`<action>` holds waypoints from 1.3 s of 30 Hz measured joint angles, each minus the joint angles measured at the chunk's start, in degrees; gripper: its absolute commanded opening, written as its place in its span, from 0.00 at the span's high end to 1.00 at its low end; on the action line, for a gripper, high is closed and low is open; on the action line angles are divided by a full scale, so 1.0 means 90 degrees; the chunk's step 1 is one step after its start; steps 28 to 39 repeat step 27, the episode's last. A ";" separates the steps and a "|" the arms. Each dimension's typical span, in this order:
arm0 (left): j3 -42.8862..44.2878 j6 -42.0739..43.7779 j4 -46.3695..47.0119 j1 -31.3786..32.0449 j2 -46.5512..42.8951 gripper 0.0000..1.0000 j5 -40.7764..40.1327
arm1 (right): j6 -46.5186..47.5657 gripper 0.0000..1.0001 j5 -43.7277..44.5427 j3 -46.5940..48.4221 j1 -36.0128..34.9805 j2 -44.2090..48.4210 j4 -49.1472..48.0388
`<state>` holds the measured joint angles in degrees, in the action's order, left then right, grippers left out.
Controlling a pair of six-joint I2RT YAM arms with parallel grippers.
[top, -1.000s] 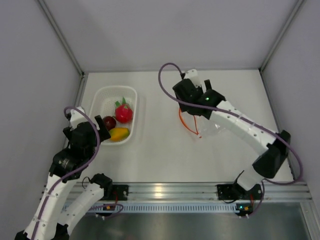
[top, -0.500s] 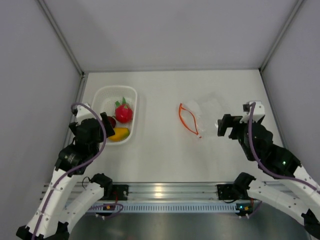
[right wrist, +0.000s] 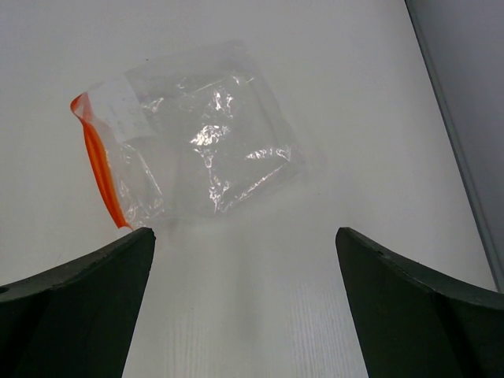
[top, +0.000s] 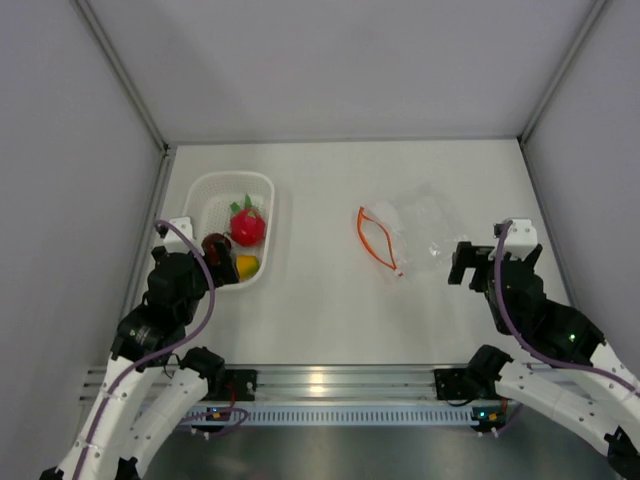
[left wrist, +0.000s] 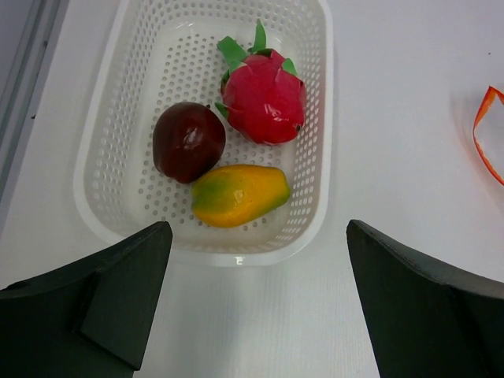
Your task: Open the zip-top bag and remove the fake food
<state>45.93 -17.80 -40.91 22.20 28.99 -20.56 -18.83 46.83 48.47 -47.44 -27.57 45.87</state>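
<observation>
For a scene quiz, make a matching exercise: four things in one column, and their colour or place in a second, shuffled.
1 zip-top bag
2 leafy fruit
3 round fruit
4 oval fruit

A maroon
B clear, outside the basket
C yellow-orange
D red

Pairs: 1-B, 2-D, 3-A, 4-C

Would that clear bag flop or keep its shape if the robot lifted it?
Probably floppy: the zip-top bag is thin, crinkled film lying flat and empty. Likely very light, so a push may just slide it. Its glossy surface could slip when pinched.
</observation>
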 measured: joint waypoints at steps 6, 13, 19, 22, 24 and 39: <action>0.0000 0.0053 0.0083 0.0000 0.0049 0.01 0.0160 | -0.0095 0.01 0.0056 -0.0107 0.0000 -0.0148 0.0075; -0.0022 0.0068 0.0097 -0.0012 0.0100 0.01 0.0182 | -0.0104 0.01 -0.0007 -0.0107 0.0000 -0.0187 0.0070; -0.0036 0.0070 0.0100 -0.0046 0.0102 0.01 0.0182 | -0.0102 0.01 -0.0063 -0.0107 0.0000 -0.0109 0.0046; -0.0036 0.0068 0.0102 -0.0046 0.0102 0.01 0.0182 | -0.0102 0.00 -0.0063 -0.0117 0.0000 -0.0075 0.0029; -0.0036 0.0068 0.0102 -0.0046 0.0102 0.01 0.0180 | -0.0100 0.01 -0.0061 -0.0141 0.0000 -0.0068 0.0005; -0.0039 0.0068 0.0102 -0.0046 0.0102 0.01 0.0172 | -0.0100 0.00 -0.0058 -0.0180 0.0000 -0.0068 -0.0024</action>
